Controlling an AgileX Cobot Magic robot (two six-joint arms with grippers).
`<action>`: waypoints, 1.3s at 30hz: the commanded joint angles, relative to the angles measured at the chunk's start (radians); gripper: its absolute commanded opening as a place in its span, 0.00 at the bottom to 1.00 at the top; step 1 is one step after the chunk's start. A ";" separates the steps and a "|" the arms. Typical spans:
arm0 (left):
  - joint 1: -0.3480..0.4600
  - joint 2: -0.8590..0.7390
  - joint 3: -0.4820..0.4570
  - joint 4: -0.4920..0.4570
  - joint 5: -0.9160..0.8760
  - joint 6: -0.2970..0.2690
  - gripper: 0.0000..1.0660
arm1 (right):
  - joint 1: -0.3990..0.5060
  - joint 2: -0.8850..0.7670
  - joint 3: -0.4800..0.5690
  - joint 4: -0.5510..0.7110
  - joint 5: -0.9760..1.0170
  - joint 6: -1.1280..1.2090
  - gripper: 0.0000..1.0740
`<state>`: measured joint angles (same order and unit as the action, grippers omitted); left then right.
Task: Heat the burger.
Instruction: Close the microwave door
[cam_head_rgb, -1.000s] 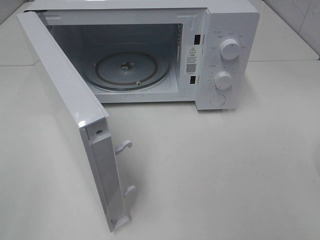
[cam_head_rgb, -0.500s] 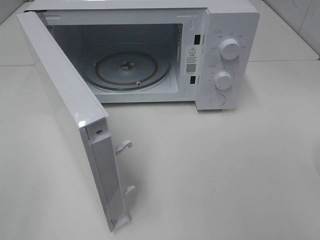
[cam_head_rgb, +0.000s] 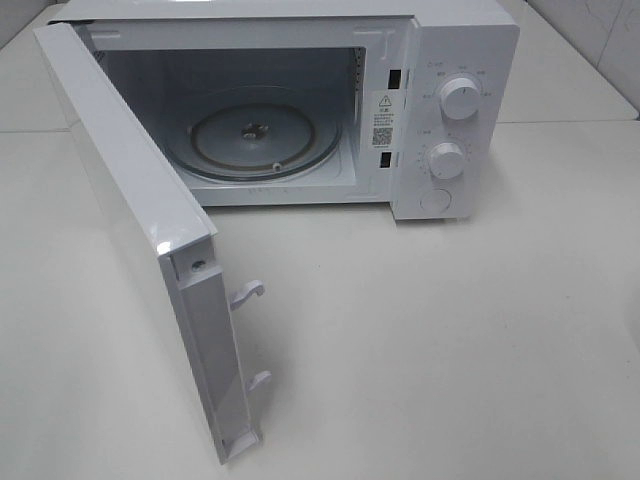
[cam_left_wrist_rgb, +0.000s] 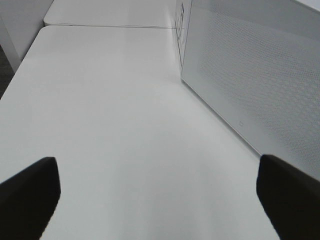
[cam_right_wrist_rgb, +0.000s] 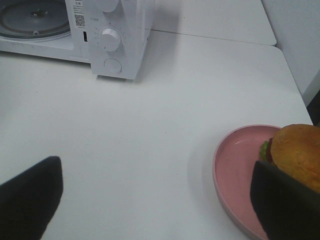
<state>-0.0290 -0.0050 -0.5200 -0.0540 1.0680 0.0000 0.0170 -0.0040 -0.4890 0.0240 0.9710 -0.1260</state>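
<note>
The burger (cam_right_wrist_rgb: 298, 150), a brown bun with green and red filling, sits on a pink plate (cam_right_wrist_rgb: 240, 170) in the right wrist view; neither shows in the exterior view. My right gripper (cam_right_wrist_rgb: 157, 200) is open and empty above the table, with the plate beside one fingertip (cam_right_wrist_rgb: 285, 205). The white microwave (cam_head_rgb: 465, 60) stands at the back with its door (cam_head_rgb: 130, 200) swung wide open and a bare glass turntable (cam_head_rgb: 255, 140) inside. My left gripper (cam_left_wrist_rgb: 159, 200) is open and empty over the table, beside the door's outer face (cam_left_wrist_rgb: 255, 75).
Two knobs (cam_head_rgb: 458, 98) and a round button are on the microwave's right panel. The open door juts far forward on the left, with latch hooks (cam_head_rgb: 248, 293) on its edge. The table's right edge (cam_right_wrist_rgb: 292, 80) lies close to the plate.
</note>
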 joint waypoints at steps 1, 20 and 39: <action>0.003 -0.004 0.004 -0.002 0.003 0.000 0.94 | -0.007 -0.030 -0.002 0.011 -0.004 -0.014 0.90; 0.003 -0.004 0.004 -0.002 0.003 0.000 0.94 | -0.005 -0.030 -0.002 0.010 -0.004 -0.012 0.42; 0.003 -0.004 0.004 -0.002 0.002 0.000 0.94 | -0.005 -0.030 -0.002 0.010 -0.004 -0.012 0.33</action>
<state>-0.0290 -0.0050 -0.5200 -0.0540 1.0680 0.0000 0.0170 -0.0040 -0.4890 0.0260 0.9720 -0.1310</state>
